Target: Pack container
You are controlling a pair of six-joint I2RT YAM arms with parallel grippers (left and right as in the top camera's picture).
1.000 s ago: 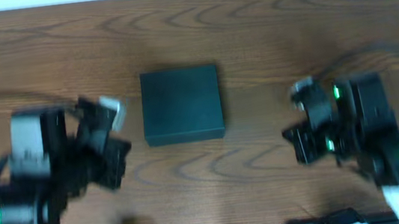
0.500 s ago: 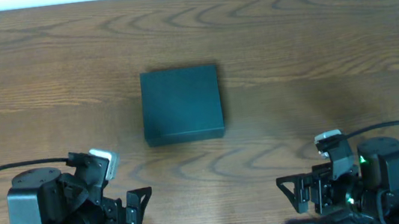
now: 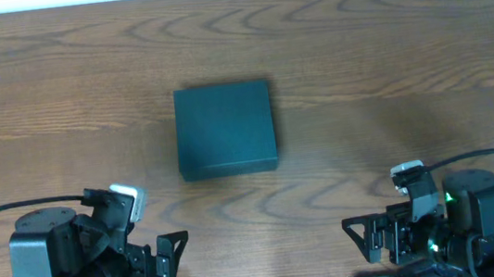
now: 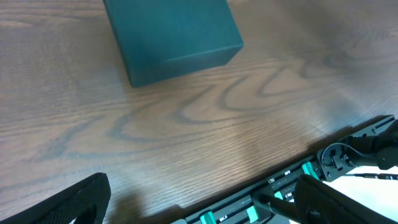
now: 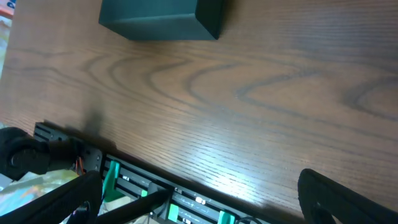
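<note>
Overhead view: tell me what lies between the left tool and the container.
Only bare table lies between the left tool and the container; nothing stands there. The overhead view shows it, and the left wrist view agrees.

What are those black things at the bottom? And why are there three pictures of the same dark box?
Those are two robot arms, the left arm and the right arm. Each ends in two fingers for grabbing. One picture is taken from above the wooden table. The other two come from small cameras on the wrists, so the left fingers and the right fingers peek in at the bottom corners. On the table lies the container, a dark teal box with its lid shut. Both pairs of fingers are spread open and hold nothing, well apart from the box.
</note>
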